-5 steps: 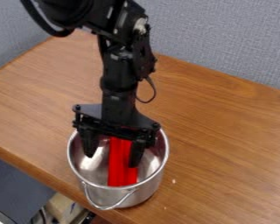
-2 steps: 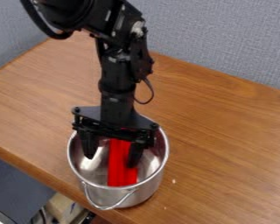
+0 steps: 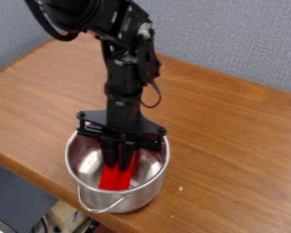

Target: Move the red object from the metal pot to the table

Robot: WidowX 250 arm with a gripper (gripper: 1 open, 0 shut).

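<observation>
The hand [image 3: 119, 148] pinches the red object [image 3: 119, 168] inside the metal pot [image 3: 85, 193] (near the counter [image 3: 221, 118] edge); lifting could snag the rim.

- We find no text, label, brand, number or sign that we can read anywhere in the camera view.
</observation>
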